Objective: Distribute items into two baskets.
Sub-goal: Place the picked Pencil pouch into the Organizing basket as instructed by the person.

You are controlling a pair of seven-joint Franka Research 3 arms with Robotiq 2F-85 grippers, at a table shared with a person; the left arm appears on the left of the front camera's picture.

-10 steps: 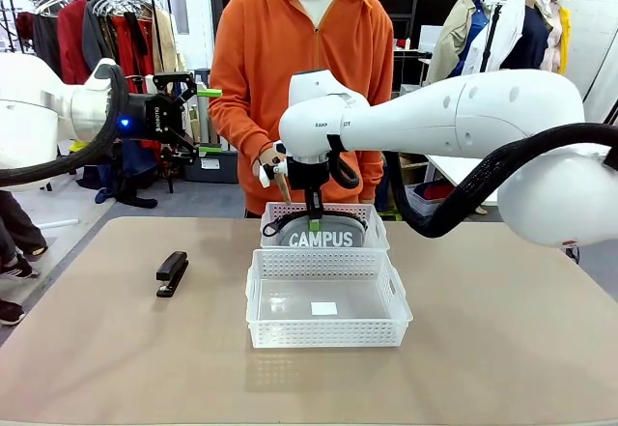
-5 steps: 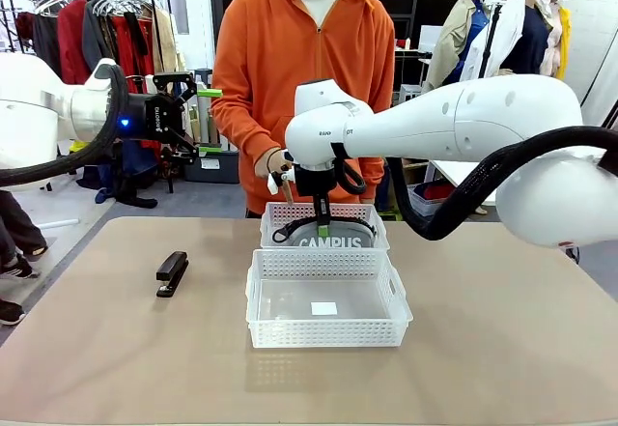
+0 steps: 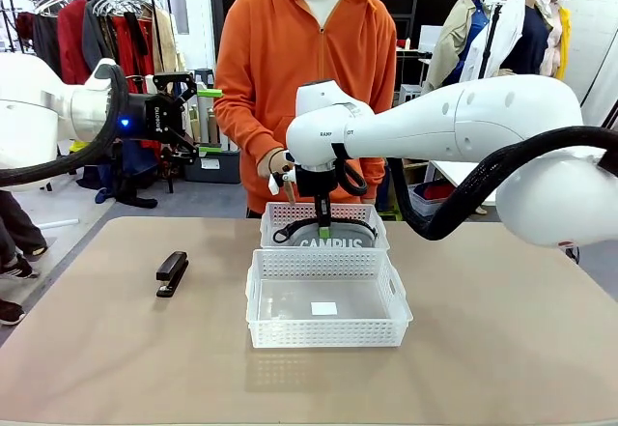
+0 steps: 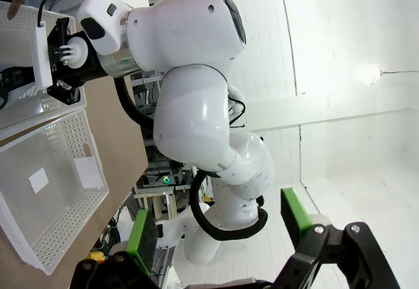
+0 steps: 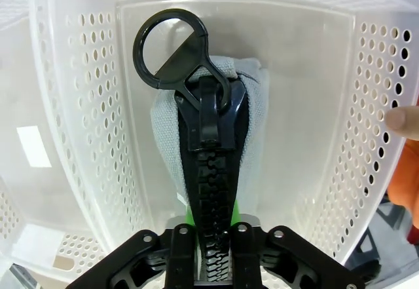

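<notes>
From the front, we see the labelled basket [image 3: 328, 329] at the middle of the desk [image 3: 502, 349], with the second basket [image 3: 379, 228] touching its far side. The right hand [image 3: 321, 225] reaches down into that second basket, where the grey pouch [image 3: 323, 241] stands on edge. The stapler [image 3: 172, 273] lies on the desk well to the left of the labelled basket. The left hand [image 3: 205, 120] hangs high on the left, and a person [image 3: 304, 69] stands beyond it. From the left wrist, we see the left hand [image 4: 219, 227] spread wide with nothing between its fingers, and the labelled basket [image 4: 72, 138] far off. From the right wrist, the right hand [image 5: 208, 233] is clamped on the pouch [image 5: 252, 118] at its zip, inside the second basket [image 5: 85, 105].
</notes>
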